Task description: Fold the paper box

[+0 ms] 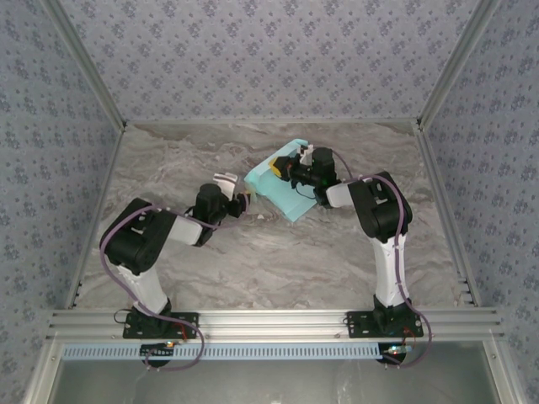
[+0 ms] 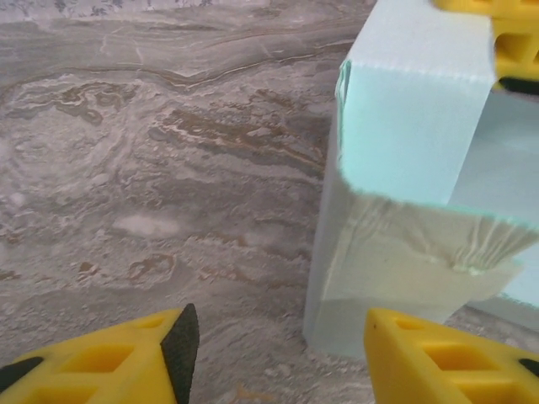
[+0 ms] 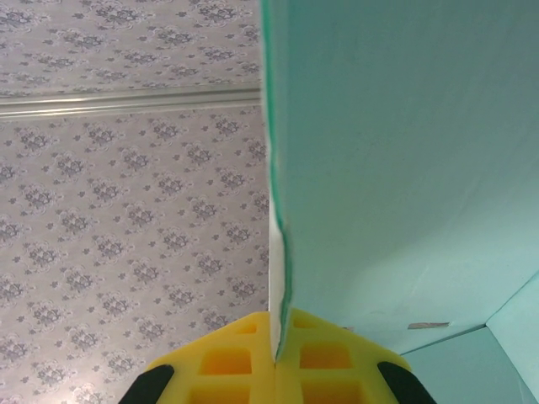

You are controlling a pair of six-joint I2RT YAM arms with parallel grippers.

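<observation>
- The paper box (image 1: 285, 187) sits toward the far middle of the desk (image 1: 253, 261). It is a pale aqua card shape, partly lifted off the surface.
- In your left wrist camera, the paper box (image 2: 404, 143) has one wall standing upright on the desk (image 2: 152, 168). The panel below that wall is creased and wrinkled.
- Your right claw (image 1: 280, 167) is clenched on the box's upper edge. In the right wrist camera the right claw (image 3: 274, 358) has its yellow halves pressed together, with the thin card edge pinched between them. The aqua panel (image 3: 404, 151) rises away from the grip.
- The right claw's yellow fingers (image 2: 515, 42) also show in the top right corner of the left wrist camera, on the top of the box.
- Your left claw (image 1: 245, 202) lies just beside the box's near-left corner.
- From its own camera the left claw (image 2: 274, 353) is released. Its fingers stand apart with bare desk between them, and the box lies just ahead of the right-hand finger.
- Flowered wallpaper (image 3: 126, 210) lines the walls around the desk.
</observation>
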